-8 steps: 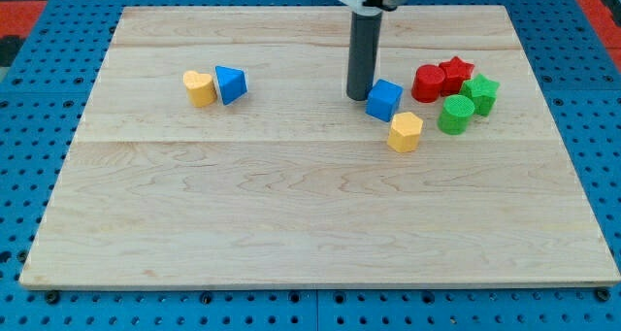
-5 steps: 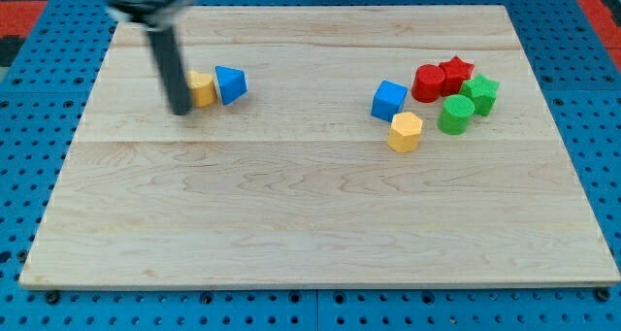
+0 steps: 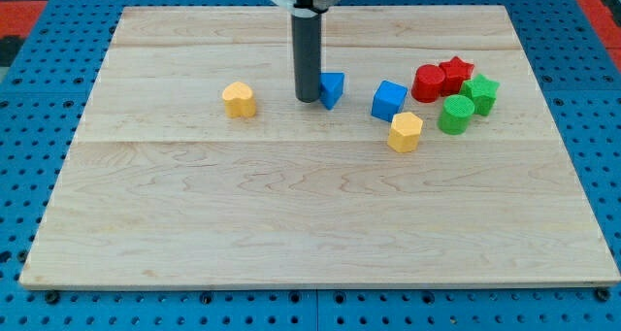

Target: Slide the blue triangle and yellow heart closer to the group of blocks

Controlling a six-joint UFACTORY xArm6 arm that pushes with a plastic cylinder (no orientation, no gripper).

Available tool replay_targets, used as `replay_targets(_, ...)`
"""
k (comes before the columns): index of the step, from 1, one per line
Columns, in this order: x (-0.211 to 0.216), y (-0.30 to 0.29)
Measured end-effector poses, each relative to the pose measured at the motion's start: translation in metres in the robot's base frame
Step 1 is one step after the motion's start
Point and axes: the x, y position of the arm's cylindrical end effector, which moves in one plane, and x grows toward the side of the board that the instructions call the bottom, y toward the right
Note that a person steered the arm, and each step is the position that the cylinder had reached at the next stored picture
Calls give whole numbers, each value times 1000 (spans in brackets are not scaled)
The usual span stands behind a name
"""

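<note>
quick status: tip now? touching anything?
My tip: no gripper, holds nothing; it sits against the blue triangle on its view-left side. The yellow heart lies apart, further to the view's left.

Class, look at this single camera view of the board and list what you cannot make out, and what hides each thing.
1. Left part of the blue triangle: hidden behind the rod; whether my tip touches it cannot be told.
2. The arm above the rod: cut off by the view's top edge.
3. Rear of the red star and green star: turned away from the camera.

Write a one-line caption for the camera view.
My tip presses the blue triangle from its left; the yellow heart trails behind.
</note>
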Motion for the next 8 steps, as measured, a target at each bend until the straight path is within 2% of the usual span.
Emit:
replay_targets(1,-1,38)
replay_targets(2,23,6)
replay_targets(3,59,-87)
replay_targets(4,23,-182)
replay_targets(5,9,-104)
replay_targets(6,27,12)
replay_targets(8,36,21)
